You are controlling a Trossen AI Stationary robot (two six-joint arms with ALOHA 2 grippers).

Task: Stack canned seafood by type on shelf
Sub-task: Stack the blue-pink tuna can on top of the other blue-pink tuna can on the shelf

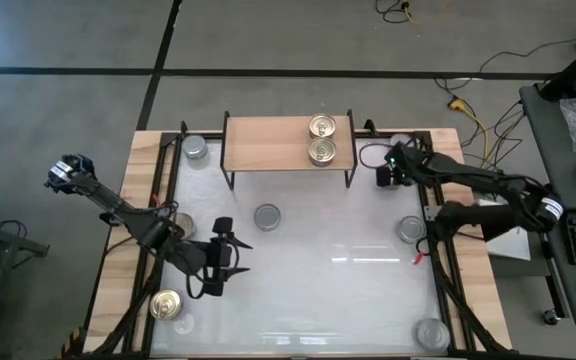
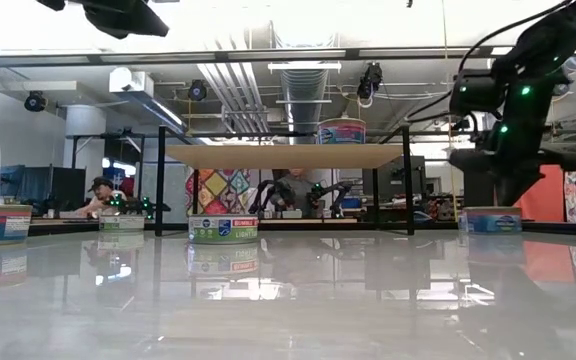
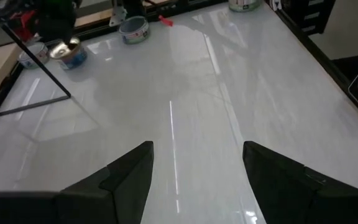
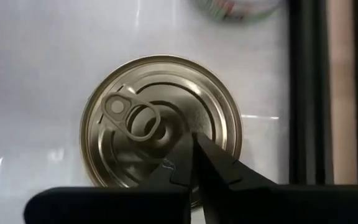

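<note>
The shelf (image 1: 278, 140) stands at the table's far middle on black legs, with two gold-lidded cans (image 1: 321, 126) (image 1: 321, 151) on its right end. Silver-lidded cans lie on the table at the far left (image 1: 196, 148), the middle (image 1: 267, 216) and the right (image 1: 411, 229). A gold-lidded can (image 1: 166, 304) sits near left. My right gripper (image 4: 194, 135) is shut, pointing steeply down over a gold-lidded pull-tab can (image 4: 160, 124) by the shelf's right end. My left gripper (image 3: 194, 149) hangs open over bare table at the near left. My right gripper's shut fingertips (image 4: 197, 146) come from above and stand over the can's lid (image 4: 185, 118), just beside its pull tab (image 4: 132, 118). The can rests upright on the table. Whether the tips touch the lid, I cannot tell.
Another silver-lidded can (image 1: 431, 333) sits at the near right corner, and one (image 1: 400, 144) stands just beyond my right gripper. Black frame rails (image 1: 438, 250) run along the table's sides. Open white tabletop (image 1: 338, 280) lies between the arms.
</note>
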